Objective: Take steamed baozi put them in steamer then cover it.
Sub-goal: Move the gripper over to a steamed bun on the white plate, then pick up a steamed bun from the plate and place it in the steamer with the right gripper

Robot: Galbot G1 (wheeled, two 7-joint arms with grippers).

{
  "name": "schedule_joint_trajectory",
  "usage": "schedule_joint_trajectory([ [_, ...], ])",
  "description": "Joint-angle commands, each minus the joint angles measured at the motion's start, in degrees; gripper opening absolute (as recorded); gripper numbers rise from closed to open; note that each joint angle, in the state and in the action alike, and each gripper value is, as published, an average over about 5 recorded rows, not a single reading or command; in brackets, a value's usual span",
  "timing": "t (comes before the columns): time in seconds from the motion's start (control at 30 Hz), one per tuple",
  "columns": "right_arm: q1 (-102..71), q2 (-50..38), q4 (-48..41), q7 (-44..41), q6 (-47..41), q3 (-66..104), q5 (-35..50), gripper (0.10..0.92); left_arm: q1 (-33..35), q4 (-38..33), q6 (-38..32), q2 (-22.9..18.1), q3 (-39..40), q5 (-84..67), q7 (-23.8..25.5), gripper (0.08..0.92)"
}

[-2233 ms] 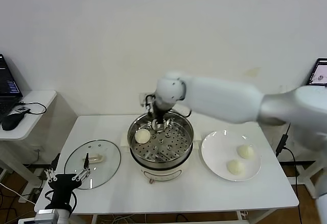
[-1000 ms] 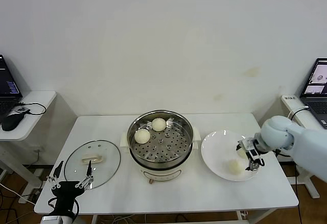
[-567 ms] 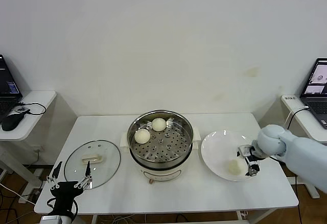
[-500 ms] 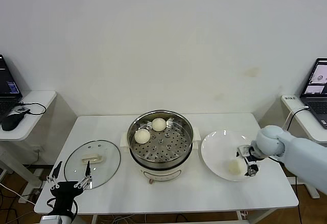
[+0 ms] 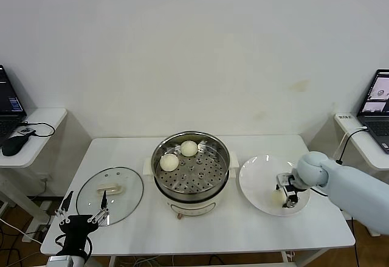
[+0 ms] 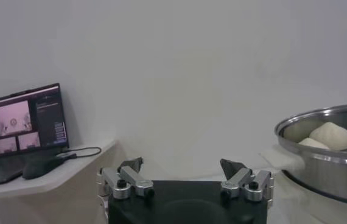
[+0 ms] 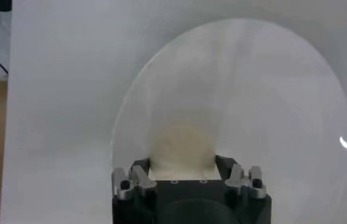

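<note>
materials and finishes

the steamer (image 5: 191,168) is shiny polished metal with a perforated tray over a matt cream plastic base. the cover (image 5: 110,195) is clear glass, metal-rimmed. the baozi (image 5: 169,162) look smooth, matt dough. the plate (image 5: 258,182) is glossy white; the bench (image 5: 243,224) smooth matt white.

The head camera is looking forward and down over the whole white table (image 5: 243,230). The left wrist camera is sitting low beside it, facing level toward the wall, with the right edge showing the steamer (image 6: 329,155), which both views are sharing. The right wrist camera is hovering close above the plate (image 7: 271,91).
</note>
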Motion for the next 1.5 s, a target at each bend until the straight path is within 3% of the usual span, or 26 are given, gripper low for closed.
schedule_joint_trajectory([
  [0.03, 1.07, 1.21, -1.13, -0.63, 0.03, 0.71, 0.56, 0.597, 0.01, -0.24, 0.04, -0.01, -0.02, 0.00, -0.04, 0.823],
  [0.47, 31.11, -2.36, 3.58, -7.18, -1.04, -8.87, 13.45, 0.602, -0.27, -0.38, 0.10, 0.78, -0.20, -0.39, 0.03, 0.823],
  [0.67, 43.75, 4.34, 4.83, -4.26, -2.36, -14.56, 21.33, 0.602, -0.50, -0.52, 0.05, 1.01, -0.17, -0.62, 0.00, 0.823],
  [0.97, 45.16, 17.08, 9.62, 3.55, -1.94, -20.56, 27.29, 0.607, -0.53, -0.75, -0.03, 0.70, -0.20, -0.62, -0.01, 0.823],
  [1.13, 42.27, 24.46, 6.70, 3.81, 4.66, -23.94, 26.10, 0.611, -0.32, -0.94, -0.05, 0.58, -0.95, -0.83, -0.03, 0.823],
  [1.5, 37.90, 32.82, -0.21, 1.80, 20.65, -29.00, 12.22, 0.603, 0.17, -1.49, -0.13, 0.21, -2.31, -1.52, -0.09, 0.823],
])
